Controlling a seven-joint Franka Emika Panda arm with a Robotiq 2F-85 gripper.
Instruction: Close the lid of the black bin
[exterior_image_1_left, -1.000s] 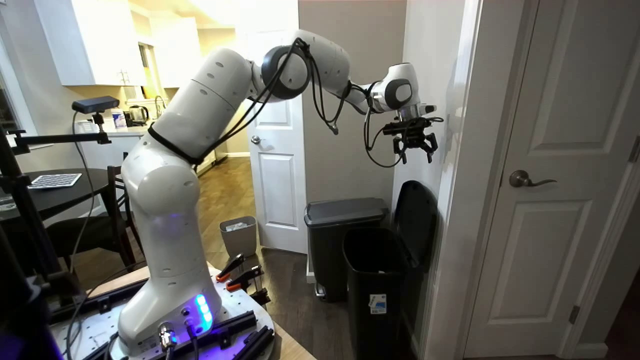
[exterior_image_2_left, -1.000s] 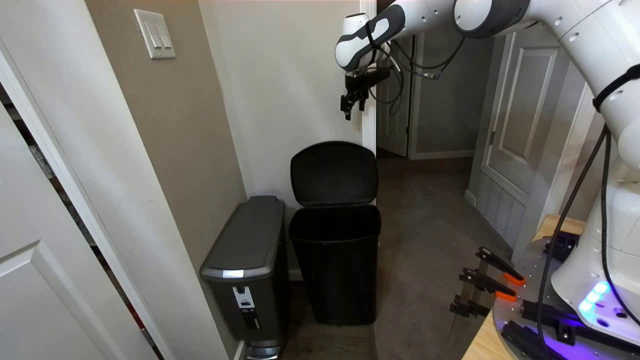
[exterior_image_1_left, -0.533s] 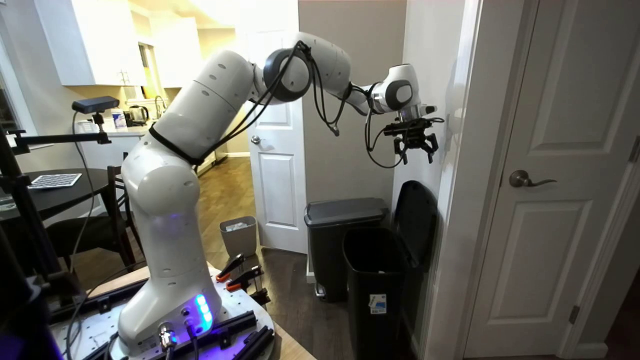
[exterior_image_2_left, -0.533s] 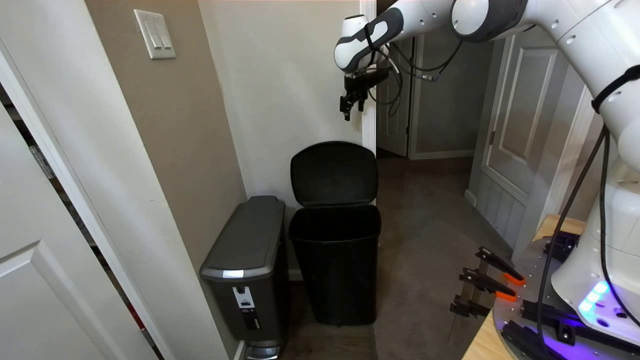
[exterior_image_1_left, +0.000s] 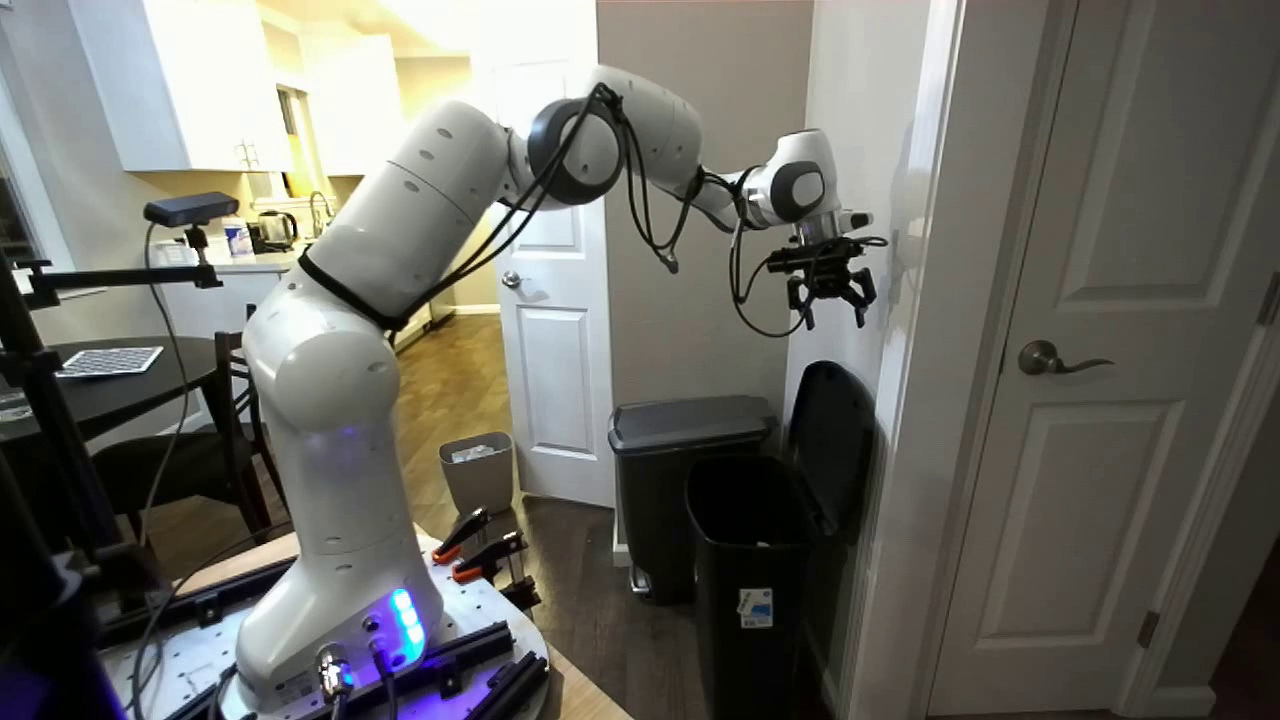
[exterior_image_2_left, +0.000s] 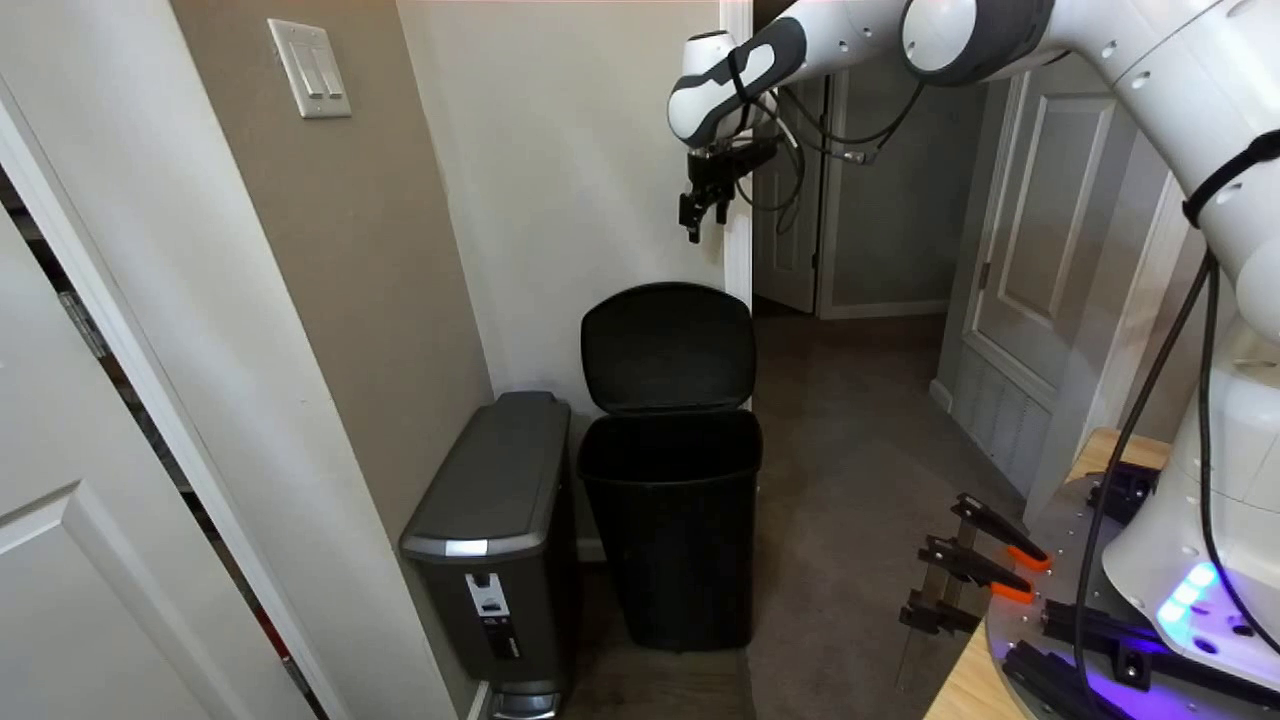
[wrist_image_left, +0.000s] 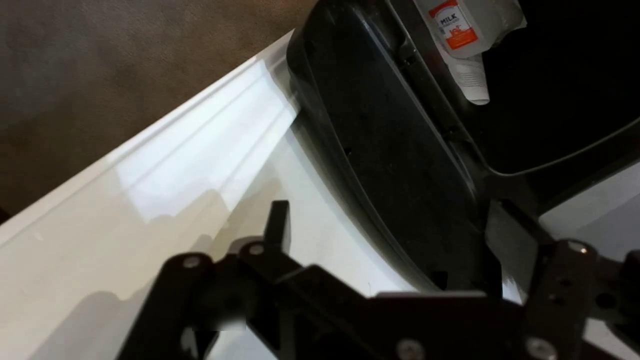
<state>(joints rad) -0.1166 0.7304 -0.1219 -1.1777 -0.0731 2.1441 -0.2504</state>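
Black lid (exterior_image_2_left: 668, 348) is seen raised, unmoved, on the bin (exterior_image_2_left: 675, 560); above, the wide-spread gripper (exterior_image_1_left: 835, 321) has stayed still.

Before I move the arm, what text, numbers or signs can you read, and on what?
"MILK": red-and-white label on the translucent plastic container in the tall black plastic bin; other print blurred.
Too small to read: white-and-blue label on the black bin.
Too small: black-and-white stickers on the grey flat-topped bin.
Any other print: too small.
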